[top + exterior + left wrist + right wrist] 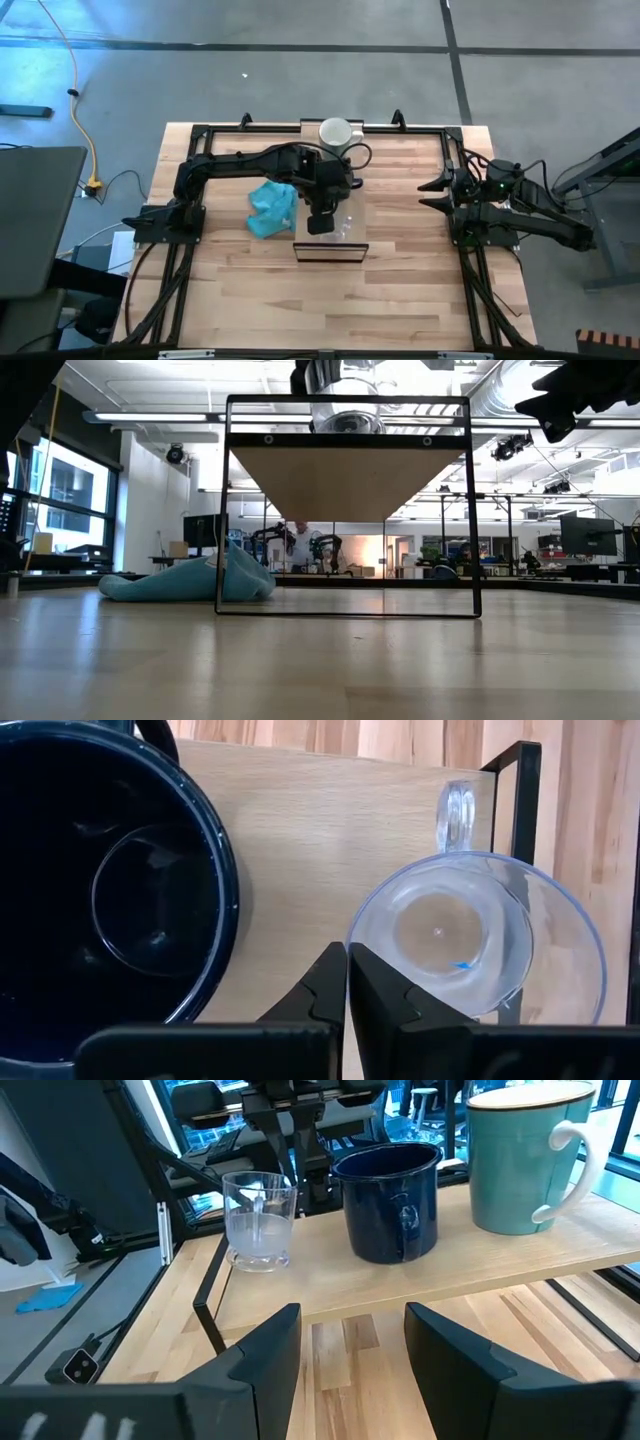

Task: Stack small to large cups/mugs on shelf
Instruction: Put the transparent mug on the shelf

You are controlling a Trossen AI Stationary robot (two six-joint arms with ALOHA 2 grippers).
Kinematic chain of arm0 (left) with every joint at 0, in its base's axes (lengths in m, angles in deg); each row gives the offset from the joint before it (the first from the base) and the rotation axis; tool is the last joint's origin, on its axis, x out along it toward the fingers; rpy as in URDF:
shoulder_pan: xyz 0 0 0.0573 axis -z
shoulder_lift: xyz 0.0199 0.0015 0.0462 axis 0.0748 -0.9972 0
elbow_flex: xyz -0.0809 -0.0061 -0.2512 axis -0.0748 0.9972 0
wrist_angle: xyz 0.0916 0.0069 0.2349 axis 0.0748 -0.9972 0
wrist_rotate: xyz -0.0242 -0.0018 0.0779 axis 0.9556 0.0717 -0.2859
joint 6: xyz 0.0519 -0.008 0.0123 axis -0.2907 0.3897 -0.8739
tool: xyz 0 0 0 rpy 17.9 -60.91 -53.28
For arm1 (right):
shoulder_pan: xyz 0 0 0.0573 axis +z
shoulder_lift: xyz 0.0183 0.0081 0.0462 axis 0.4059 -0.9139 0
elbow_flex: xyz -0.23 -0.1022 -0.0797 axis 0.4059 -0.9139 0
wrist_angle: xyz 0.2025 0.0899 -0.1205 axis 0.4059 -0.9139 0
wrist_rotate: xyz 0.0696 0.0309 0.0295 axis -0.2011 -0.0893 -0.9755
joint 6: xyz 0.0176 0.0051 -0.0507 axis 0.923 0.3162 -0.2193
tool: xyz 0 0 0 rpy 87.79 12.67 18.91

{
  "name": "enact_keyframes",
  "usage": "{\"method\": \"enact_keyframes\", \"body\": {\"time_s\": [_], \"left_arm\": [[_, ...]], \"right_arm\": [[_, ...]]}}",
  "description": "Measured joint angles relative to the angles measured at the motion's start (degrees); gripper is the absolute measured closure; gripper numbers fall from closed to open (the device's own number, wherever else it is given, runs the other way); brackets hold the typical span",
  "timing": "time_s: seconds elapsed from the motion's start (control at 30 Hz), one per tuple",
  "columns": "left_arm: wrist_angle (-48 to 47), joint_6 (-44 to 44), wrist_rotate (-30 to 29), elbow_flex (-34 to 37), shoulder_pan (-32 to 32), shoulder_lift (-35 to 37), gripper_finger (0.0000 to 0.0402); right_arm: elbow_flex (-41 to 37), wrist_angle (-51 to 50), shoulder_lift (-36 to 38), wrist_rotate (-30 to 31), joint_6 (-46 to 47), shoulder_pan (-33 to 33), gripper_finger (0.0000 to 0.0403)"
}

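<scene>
No readable writing anywhere. On the shelf (450,1285), left to right: clear glass cup (260,1220), empty; dark mug (388,1202), empty; teal mug (527,1155). Left hand (347,982) pressed together above the shelf; right hand (350,1350) spread, well apart.

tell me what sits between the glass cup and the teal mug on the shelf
The black mug stands between the glass cup and the teal mug on the shelf, clearest in the right wrist view.

glass cup (259,1219), black mug (387,1202), teal mug (526,1155) upright along shelf (420,1276).
</scene>
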Motion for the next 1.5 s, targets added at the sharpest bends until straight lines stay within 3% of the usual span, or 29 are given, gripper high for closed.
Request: {"method": "enact_keyframes", "body": {"time_s": [0.9,1.23,1.5], "left_arm": [[-0.3,0.0,-1.0,0.0,0.0,0.0,0.0401],[-2.1,0.0,-0.9,-4.8,0.0,0.0,0.0401],[-3.6,0.7,0.2,-4.0,0.0,0.1,0.0401]], "right_arm": [[0.0,-0.4,0.0,0.0,-0.3,0.0,0.0231],[0.0,-0.4,0.0,0.0,-0.5,0.0,0.0231],[0.0,-0.4,0.0,0.1,-0.5,0.0,0.0231]]}}
